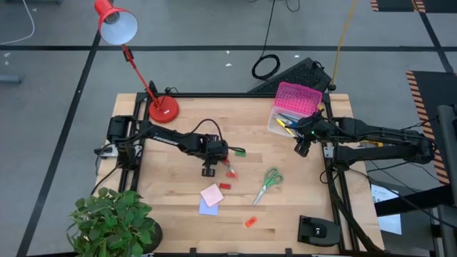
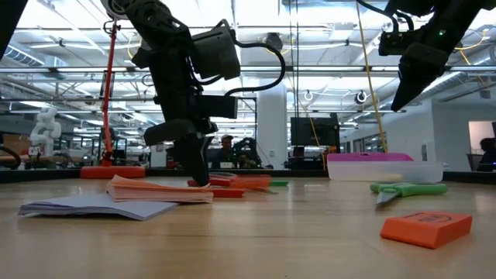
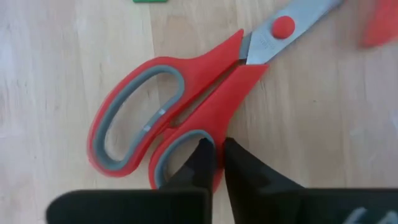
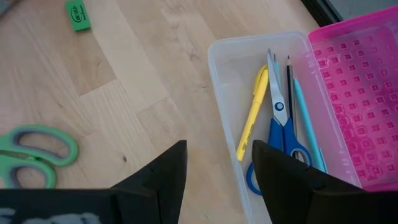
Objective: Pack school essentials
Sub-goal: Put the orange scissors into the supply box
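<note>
Plainly, these were the facts of the moment.

Red scissors: the red scissors (image 3: 186, 118) lay flat on the table (image 1: 178, 228) near its middle, blades closed. They looked stiff and fairly light, with smooth plastic handles likely to slip under a shallow pinch.
Left gripper: the left gripper (image 3: 214, 158) stood over the smaller handle loop, its fingers nearly together with only a thin gap, one tip inside the loop and one on the rim. Whether they truly pinched the rim could not be told.
Best hold: probably across the handle rim or the neck by the pivot, where the tool is thick and will not swing much.
Right gripper: the right gripper (image 4: 214, 165) hovered at the right side just beside the box, fingers partly open and empty.
Clear box: the clear box (image 4: 227, 68), its pink lid (image 4: 360, 93) folded open at the far right, held blue scissors (image 4: 280, 134), a yellow pen (image 4: 254, 112) and two thin pencils, one dark and one teal.
Still loose: green scissors (image 1: 268, 183) right of centre, sticky-note pads (image 1: 211, 198) nearer, an orange eraser (image 1: 250, 222) near the front, a green eraser (image 4: 77, 15) to the left of the box.
Handling of the rest: the pads looked soft and liable to fan open; the erasers small, light and grippy.
</note>
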Available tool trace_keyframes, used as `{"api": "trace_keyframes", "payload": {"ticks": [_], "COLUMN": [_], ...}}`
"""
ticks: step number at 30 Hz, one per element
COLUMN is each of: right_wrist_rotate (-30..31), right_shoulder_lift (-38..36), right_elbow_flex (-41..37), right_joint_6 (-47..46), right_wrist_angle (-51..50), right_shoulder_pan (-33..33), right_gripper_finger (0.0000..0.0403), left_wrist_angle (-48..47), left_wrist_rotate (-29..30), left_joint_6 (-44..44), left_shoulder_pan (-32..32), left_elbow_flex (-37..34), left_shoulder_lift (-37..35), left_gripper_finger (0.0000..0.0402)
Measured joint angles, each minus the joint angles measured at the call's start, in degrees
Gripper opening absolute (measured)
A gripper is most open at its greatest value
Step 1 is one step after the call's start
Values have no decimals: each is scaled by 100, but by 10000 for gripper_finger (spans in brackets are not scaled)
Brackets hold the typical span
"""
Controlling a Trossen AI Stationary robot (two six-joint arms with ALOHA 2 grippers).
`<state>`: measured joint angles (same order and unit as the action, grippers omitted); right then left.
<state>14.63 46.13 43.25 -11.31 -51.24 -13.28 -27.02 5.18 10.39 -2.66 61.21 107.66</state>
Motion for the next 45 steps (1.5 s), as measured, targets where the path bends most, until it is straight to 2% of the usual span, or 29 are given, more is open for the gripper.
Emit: {"api": "trace_keyframes", "payload": {"ticks": [3,8,14,25,29,36,45], "right_wrist_rotate": [0,0,0,2,2,-24,-1048], "right_shoulder_lift": [0,0,0,1,2,0,11], "right_elbow_flex": [-1,-1,-1,-1,-1,-94,-697], "right_joint_6": [0,2,15,34,-230,-321,-33], "right_wrist_angle": [0,0,14,300,477,1266,3150], "right_shoulder_pan": [0,0,0,0,0,0,2], "right_gripper_finger": [173,173,173,173,173,173,173], "left_wrist_angle": [1,8,7,-112,-141,9,-83], "left_wrist_rotate": [17,26,152,975,1489,2170,2729], "left_joint_6": [-50,-103,-43,-47,-101,-82,153], "left_shoulder_pan": [2,14,120,421,519,596,631], "left_elbow_flex": [0,0,-2,-35,-24,-2,498], "left_shoulder_lift": [2,2,-43,-327,-443,-526,-538], "left_gripper_finger": [14,38,16,21,13,19,14]}}
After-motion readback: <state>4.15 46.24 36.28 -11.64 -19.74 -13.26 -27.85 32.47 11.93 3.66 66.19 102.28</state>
